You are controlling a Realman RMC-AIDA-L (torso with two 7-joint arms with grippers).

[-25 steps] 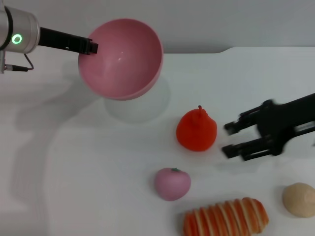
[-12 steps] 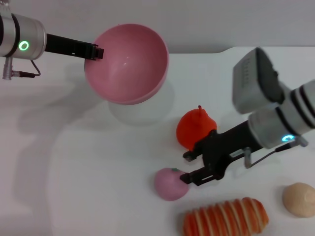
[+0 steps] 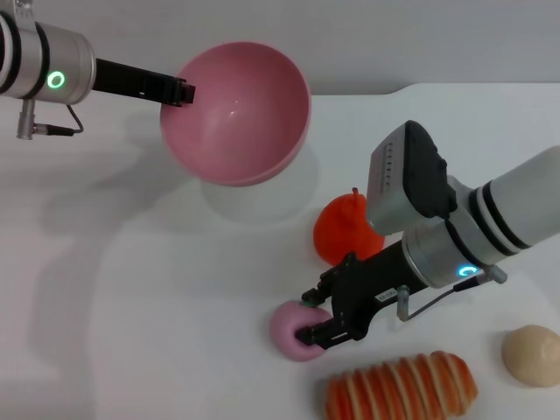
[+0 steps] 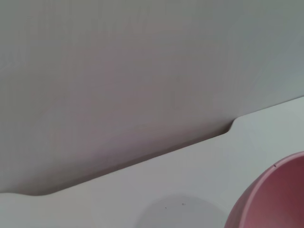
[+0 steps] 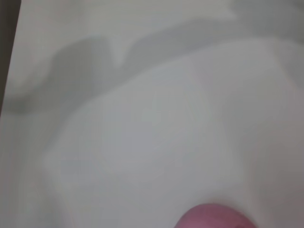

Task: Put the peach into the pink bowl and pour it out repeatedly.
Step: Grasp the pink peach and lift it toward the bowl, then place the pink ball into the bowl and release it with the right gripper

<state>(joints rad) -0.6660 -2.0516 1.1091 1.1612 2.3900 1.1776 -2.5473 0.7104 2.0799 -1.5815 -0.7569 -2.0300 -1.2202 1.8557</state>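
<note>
Two toys sit nearest on the white desk (image 3: 131, 332): a striped orange bread-like piece (image 3: 402, 389) at the front edge and a beige ball (image 3: 531, 354) at front right, both apart from the action. Just behind the bread, the peach (image 3: 290, 329) rests on the desk, round, no real long axis; leaf mark still visible now, at the tip of the upper finger. The right end effector (image 3: 317, 317) straddles the peach from the right side, black fingers (image 3: 322, 333) spread around it, one on the far side and one on the near side; cannot tell whether they press on it yet. Right wrist view shows only the peach's top (image 5: 213, 216) and bare desk. Close behind the right arm, the orange-red pear-shaped fruit (image 3: 343, 229) stands upright, stem up, partly hidden by the arm's grey housing, near the peach but not touching. Farthest back, the pink bowl (image 3: 236, 114) is held off the desk, tilted with its opening facing the viewer and slightly up, empty. The left end effector (image 3: 175, 90) is clamped on the bowl's left rim. Left wrist view shows only a bit of the bowl rim (image 4: 275, 199).
</note>
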